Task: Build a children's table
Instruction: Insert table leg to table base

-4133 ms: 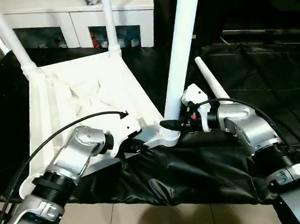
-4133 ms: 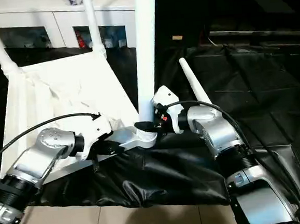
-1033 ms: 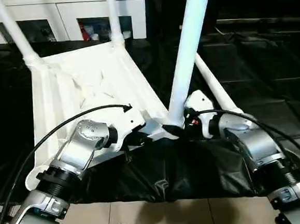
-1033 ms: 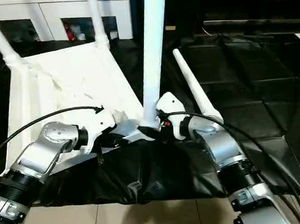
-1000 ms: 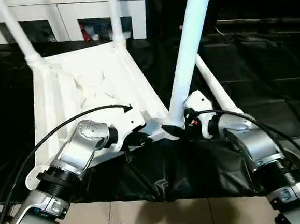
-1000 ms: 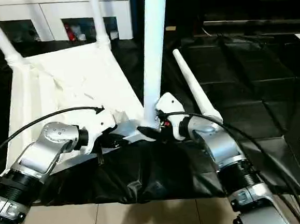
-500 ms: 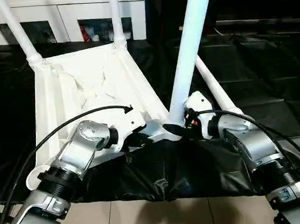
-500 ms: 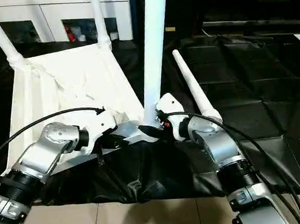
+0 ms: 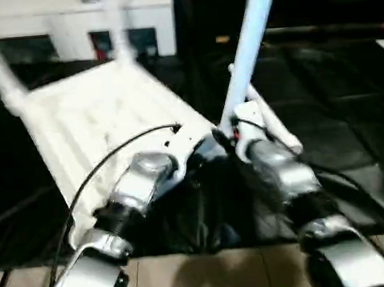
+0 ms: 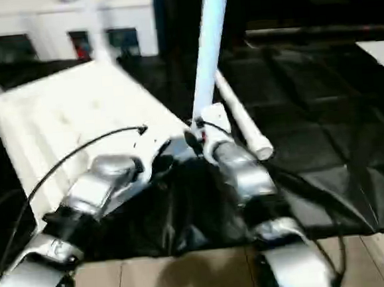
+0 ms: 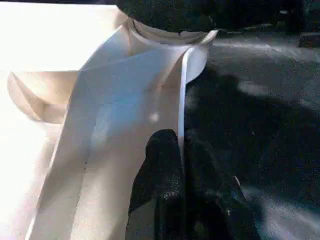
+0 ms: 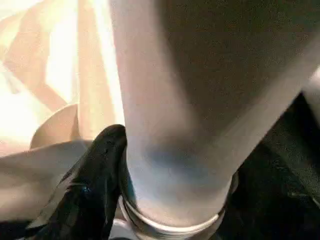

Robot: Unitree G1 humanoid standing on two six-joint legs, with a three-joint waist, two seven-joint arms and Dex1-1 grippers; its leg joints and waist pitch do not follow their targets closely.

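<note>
While left end effector (image 11: 182, 165) pinches tabletop (image 11: 125, 100) rim | right end effector (image 12: 165, 200) clasps leg (image 12: 175, 125) base

A large work table draped in crinkled black sheeting (image 9: 351, 137) takes up most of the scene. Behind it stands a long white cabinet with dark open compartments (image 9: 71, 43). Pale beige floor tiles (image 10: 189, 276) show below the table's near edge.

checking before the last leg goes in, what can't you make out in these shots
- Near leg: top cut off by the edge in the head views.
- Its socket: how deep the leg sits is hidden by the leg itself in the right wrist view.
- Far legs: smeared by blur in the left eye view.
- Spare leg: far end partly behind the near leg, left eye view.
- Tabletop: ribs blurred out.
</note>
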